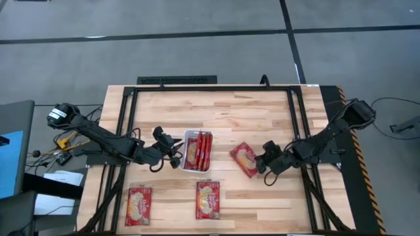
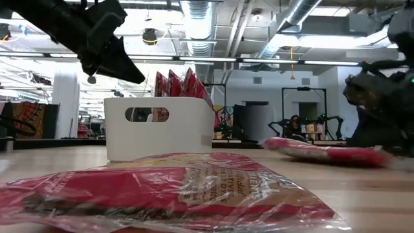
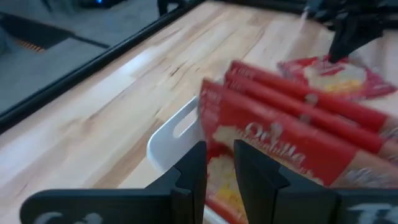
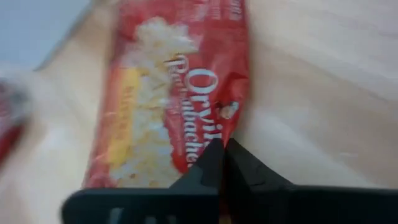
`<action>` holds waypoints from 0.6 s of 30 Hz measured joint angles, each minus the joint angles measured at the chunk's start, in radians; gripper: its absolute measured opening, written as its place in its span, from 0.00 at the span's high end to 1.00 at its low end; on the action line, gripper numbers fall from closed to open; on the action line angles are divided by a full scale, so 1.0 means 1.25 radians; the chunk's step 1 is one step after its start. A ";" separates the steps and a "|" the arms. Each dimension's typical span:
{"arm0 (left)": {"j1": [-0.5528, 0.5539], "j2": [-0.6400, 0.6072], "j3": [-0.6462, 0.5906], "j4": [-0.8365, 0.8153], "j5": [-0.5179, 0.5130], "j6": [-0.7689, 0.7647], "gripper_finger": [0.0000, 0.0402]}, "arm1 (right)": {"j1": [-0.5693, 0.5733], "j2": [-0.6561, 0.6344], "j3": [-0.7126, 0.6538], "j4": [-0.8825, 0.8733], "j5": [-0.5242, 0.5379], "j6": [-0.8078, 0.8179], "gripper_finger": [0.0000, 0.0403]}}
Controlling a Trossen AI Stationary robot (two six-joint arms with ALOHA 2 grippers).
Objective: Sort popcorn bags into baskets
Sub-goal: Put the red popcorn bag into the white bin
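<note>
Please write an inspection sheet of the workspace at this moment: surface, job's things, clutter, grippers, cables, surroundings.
Surface: wooden table inside a black frame.
Job's things: white basket holding upright popcorn bags; one loose bag at the right gripper; two bags flat at the near edge, left one and middle one.
Clutter: nothing seen on the table.
Grippers: left gripper beside the basket, fingers narrowly apart, empty; right gripper shut at the loose bag's edge.
Cables: a cable on the floor right of the table.
Surroundings: grey floor; papers left of the table.
</note>
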 joint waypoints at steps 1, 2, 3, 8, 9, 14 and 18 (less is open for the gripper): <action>0.000 0.000 0.000 0.017 0.003 0.012 0.82 | 0.000 -0.008 0.000 0.016 0.009 -0.017 0.96; 0.000 0.000 0.000 0.036 0.005 0.025 0.82 | 0.000 -0.018 0.002 0.026 0.025 -0.041 0.97; 0.000 0.000 0.000 0.058 0.006 0.043 0.82 | 0.000 -0.029 0.008 0.027 0.053 -0.083 0.98; 0.000 0.000 0.000 0.191 0.011 0.155 0.82 | 0.022 -0.061 0.087 0.051 0.242 -0.433 0.99; 0.000 0.000 0.000 0.222 0.013 0.177 0.82 | 0.023 -0.061 0.112 0.058 0.276 -0.512 0.99; 0.015 0.000 0.015 0.321 0.048 0.240 0.73 | 0.006 -0.053 0.242 0.066 0.396 -0.812 0.99; 0.042 0.000 0.031 0.330 0.111 0.232 0.58 | -0.026 -0.053 0.319 0.127 0.395 -0.949 0.99</action>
